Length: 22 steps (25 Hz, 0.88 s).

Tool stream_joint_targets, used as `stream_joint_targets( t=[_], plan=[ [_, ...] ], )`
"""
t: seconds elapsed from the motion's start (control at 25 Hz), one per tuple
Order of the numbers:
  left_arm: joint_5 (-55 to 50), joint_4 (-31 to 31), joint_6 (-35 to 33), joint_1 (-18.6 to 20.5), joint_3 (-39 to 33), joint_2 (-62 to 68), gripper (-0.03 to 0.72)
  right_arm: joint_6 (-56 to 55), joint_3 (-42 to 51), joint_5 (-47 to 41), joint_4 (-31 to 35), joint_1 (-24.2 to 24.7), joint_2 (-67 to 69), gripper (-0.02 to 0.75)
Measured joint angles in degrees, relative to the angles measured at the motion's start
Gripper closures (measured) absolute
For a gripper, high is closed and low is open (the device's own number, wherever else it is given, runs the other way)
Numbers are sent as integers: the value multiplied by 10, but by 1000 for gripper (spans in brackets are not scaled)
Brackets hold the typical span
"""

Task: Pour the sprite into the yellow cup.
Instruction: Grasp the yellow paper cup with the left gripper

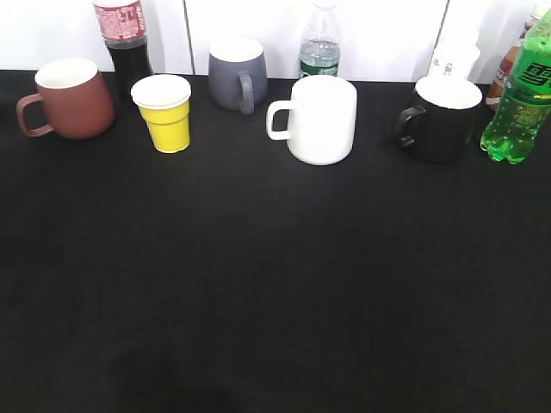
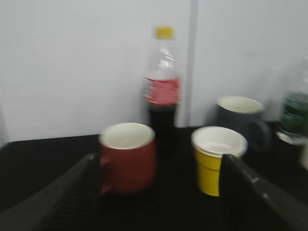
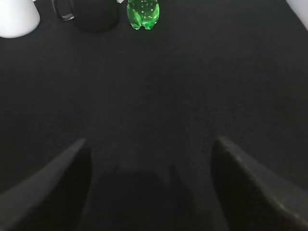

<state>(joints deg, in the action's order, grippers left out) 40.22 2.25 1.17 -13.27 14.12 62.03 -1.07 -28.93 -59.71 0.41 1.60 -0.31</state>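
Tall translucent green plastic soda bottle (image 1: 520, 95): top and right side cut off in exterior view; only lobed base (image 3: 143, 14) shown at right wrist. Left wrist view blurred throughout; dark cola bottle's red label (image 2: 161, 91) unreadable.

Green sprite bottle (image 1: 517, 95) upright at far right, yellow cup (image 1: 165, 112) upright, empty, far left, well apart

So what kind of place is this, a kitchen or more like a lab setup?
Most likely a staged test bench, not a kitchen: a black-covered table against plain white wall panels, with mugs and soda bottles lined up in a row, including the sprite and the yellow cup.
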Motion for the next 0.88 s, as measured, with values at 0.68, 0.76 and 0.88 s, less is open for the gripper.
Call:
stream_joint_targets(
  t=[0.68, 0.76, 0.88],
  plan=[
    [117, 51, 0, -41, 292, 513, 30, 0, 0, 0, 0, 0, 0, 152],
    [116, 44, 0, -41, 308, 534, 29, 0, 0, 0, 0, 0, 0, 152],
    [115, 50, 0, -41, 345, 562, 29, 0, 0, 0, 0, 0, 0, 152]
  ],
)
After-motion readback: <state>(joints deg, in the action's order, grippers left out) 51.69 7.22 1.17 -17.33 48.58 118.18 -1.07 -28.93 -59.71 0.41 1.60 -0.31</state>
